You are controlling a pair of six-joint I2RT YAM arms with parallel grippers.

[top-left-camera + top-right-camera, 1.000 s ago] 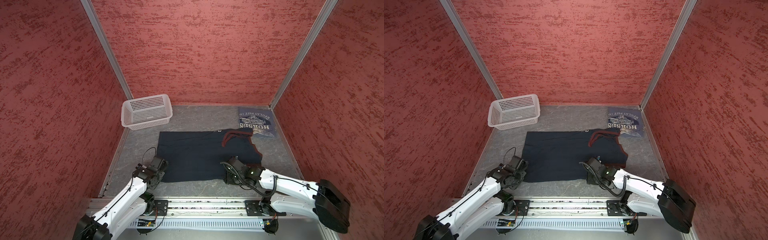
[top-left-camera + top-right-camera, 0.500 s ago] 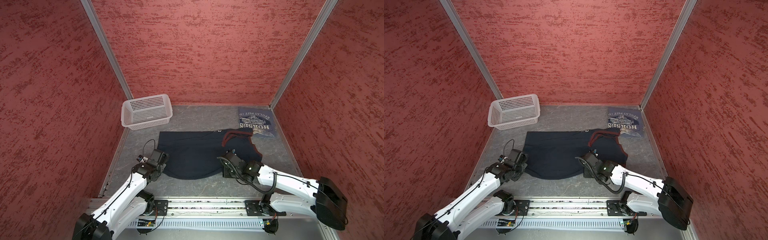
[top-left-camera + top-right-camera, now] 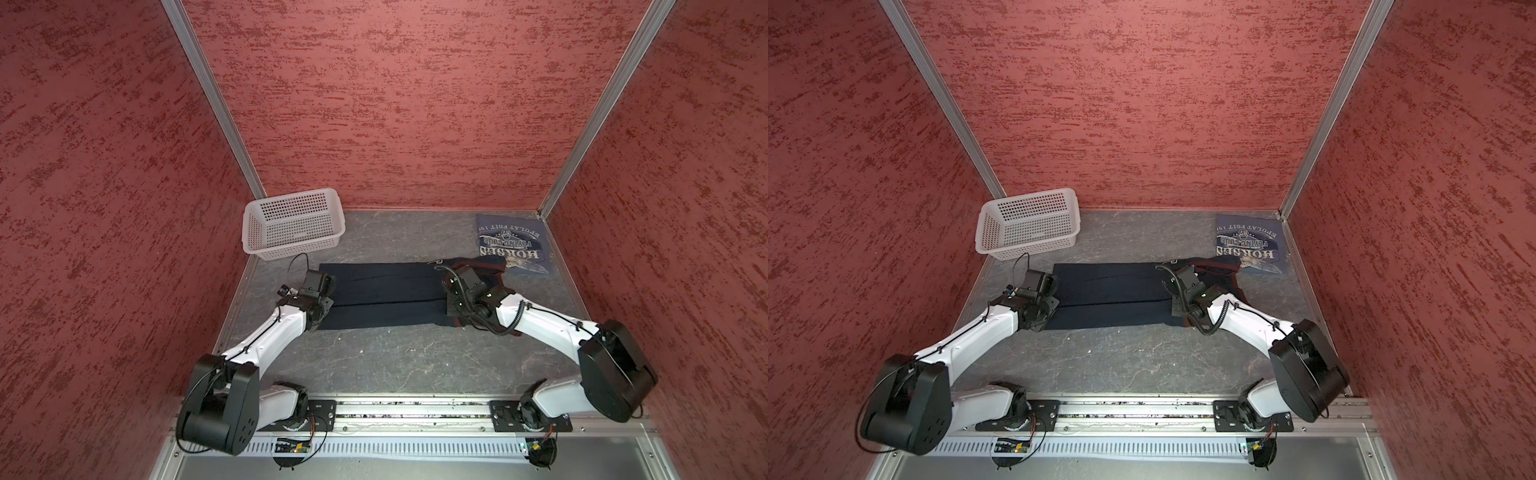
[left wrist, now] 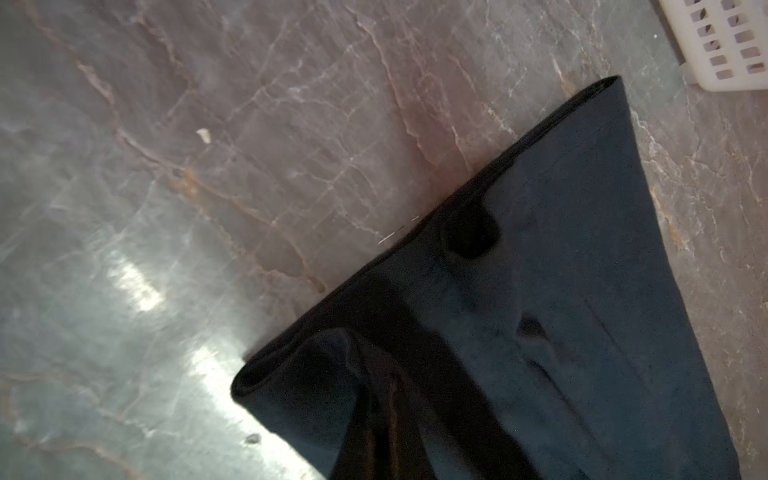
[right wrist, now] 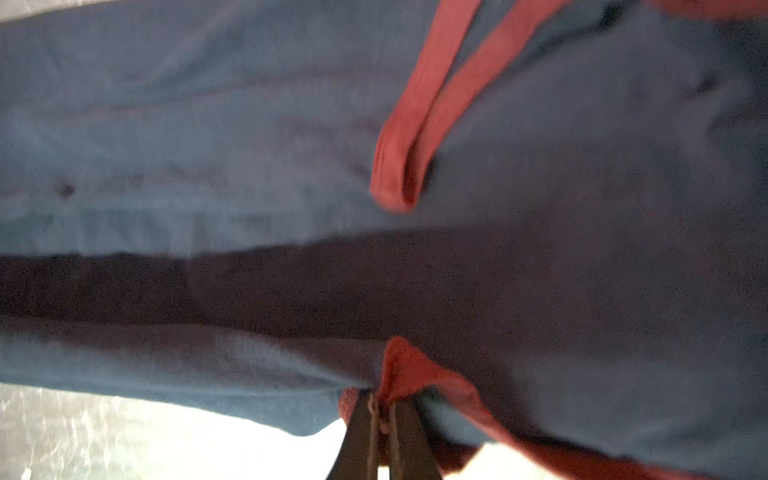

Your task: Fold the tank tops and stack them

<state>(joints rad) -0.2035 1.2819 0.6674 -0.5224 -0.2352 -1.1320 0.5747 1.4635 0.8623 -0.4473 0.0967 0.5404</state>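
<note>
We see the navy tank top (image 3: 386, 291) stretched across the middle of the table (image 3: 395, 365), its long axis parallel to the back edge, with the hem toward the left edge and the straps toward the right. Its near side is doubled over. The left gripper (image 3: 326, 297) is clamped on the hem end, and the right gripper (image 5: 384, 419) pinches the maroon trim (image 5: 415, 374). The grey-blue tank top (image 3: 513, 245) lies folded in the back right corner.
</note>
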